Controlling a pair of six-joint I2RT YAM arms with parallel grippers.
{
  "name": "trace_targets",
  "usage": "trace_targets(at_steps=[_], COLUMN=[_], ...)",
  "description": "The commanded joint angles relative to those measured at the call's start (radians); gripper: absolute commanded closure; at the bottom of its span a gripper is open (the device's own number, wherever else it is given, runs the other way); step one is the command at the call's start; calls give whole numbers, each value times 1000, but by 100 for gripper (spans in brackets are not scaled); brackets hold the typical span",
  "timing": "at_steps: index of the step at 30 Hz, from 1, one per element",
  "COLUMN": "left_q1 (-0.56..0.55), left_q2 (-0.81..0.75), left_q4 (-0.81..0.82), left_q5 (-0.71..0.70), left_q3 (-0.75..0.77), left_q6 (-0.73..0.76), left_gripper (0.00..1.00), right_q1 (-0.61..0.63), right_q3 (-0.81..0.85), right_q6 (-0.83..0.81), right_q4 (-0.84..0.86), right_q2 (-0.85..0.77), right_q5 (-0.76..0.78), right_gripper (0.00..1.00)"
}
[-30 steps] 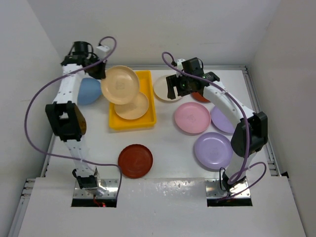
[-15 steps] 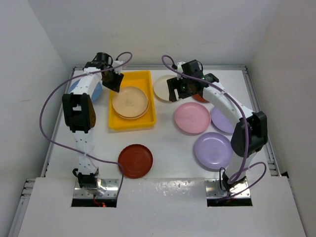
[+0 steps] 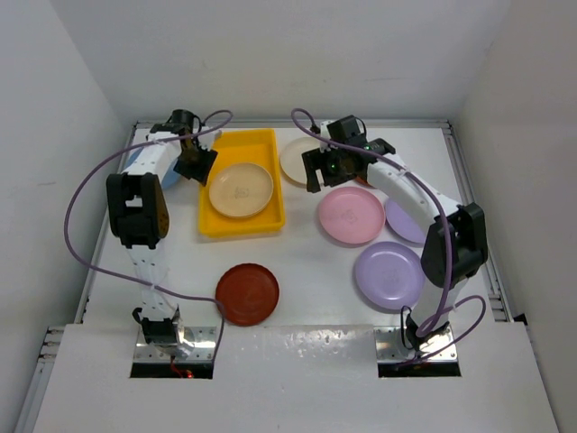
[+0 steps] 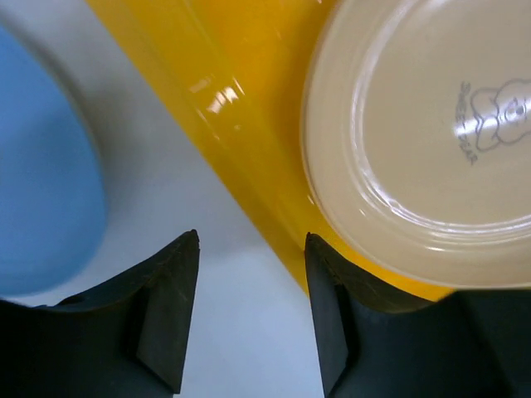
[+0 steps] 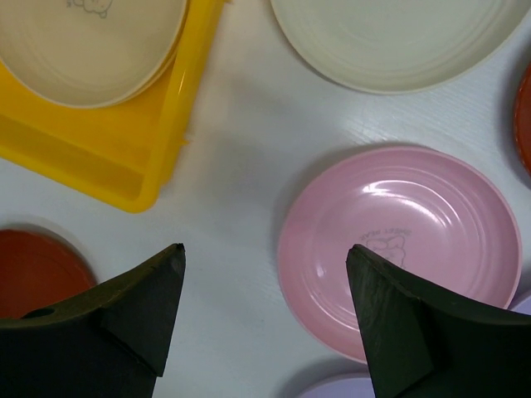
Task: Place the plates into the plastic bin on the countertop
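Observation:
The yellow plastic bin [image 3: 242,227] holds stacked tan plates [image 3: 240,189], seen close up as a tan plate [image 4: 423,141] inside the bin wall [image 4: 241,149]. My left gripper [image 4: 251,240] is open and empty, over the countertop between the bin's left wall and a blue plate [image 4: 41,191]. My right gripper [image 5: 265,249] is open and empty above the white countertop [image 3: 315,271], just left of a pink plate [image 5: 398,249]. A cream plate [image 5: 398,41] lies behind it.
A dark red plate [image 3: 247,293] lies near the front. Two lavender plates [image 3: 389,275] [image 3: 407,221] sit at the right. Another dark red plate [image 5: 524,116] peeks out behind the right arm. White walls enclose the table.
My left gripper opened and let go of the tan plate, which now lies in the bin on the other one. The left arm lowered beside the bin's left wall. The right gripper drifted slightly.

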Motion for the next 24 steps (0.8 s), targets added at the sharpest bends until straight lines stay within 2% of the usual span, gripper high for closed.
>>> trace_targets(at_steps=[1, 4, 5, 7, 10, 13, 17, 21, 24], left_q1=[-7, -7, -7, 2, 13, 13, 13, 27, 50], left_q2=[-61, -51, -36, -16, -6, 5, -8, -29, -20], left_q4=[-12, -12, -12, -12, -12, -2, -21, -21, -21], left_q5=[-9, -32, -64, -77, -88, -100, -49, -49, -40], left_q3=[-88, -122, -122, -122, -85, -45, -45, -90, -101], left_q6=[-21, -30, -30, -40, -30, -21, -40, -139, -233], left_gripper=[45, 60, 69, 76, 82, 82, 82, 100, 100], right_q1=[8, 10, 10, 11, 11, 11, 14, 11, 11], right_q3=[-6, 4, 4, 12, 8, -2, -12, -28, -26], right_q6=[10, 7, 7, 1, 1, 1, 7, 15, 16], right_q4=[25, 22, 21, 19, 18, 18, 18, 31, 33], right_q2=[-45, -45, -45, -45, -48, -49, -56, -62, -57], right_q5=[12, 10, 10, 12, 12, 10, 15, 19, 16], right_gripper=[22, 22, 22, 22, 22, 22, 22, 22, 22])
